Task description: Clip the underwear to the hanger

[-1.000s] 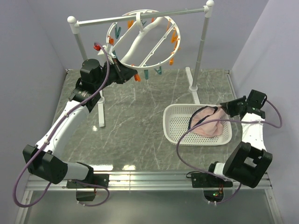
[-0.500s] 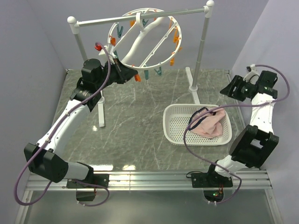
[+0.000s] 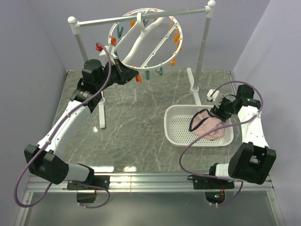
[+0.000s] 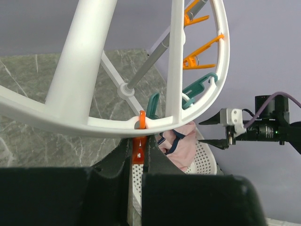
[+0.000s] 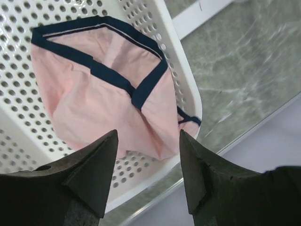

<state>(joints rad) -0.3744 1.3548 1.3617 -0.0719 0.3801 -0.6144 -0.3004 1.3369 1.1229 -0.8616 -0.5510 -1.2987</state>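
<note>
The left gripper is clenched on an orange clip at the lower rim of the hanger, which hangs tilted from the white rail. The right gripper — fingers spread, holding nothing — hovers over the underwear, which lies crumpled in the white basket on the surface.

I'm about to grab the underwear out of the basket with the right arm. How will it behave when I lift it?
Probably floppy: the underwear lies crumpled in the basket, so it should sag from a pinch. Likely very light, being thin fabric. Its navy strap seems draped over the rim, so it may snag as the open right gripper lifts.
</note>
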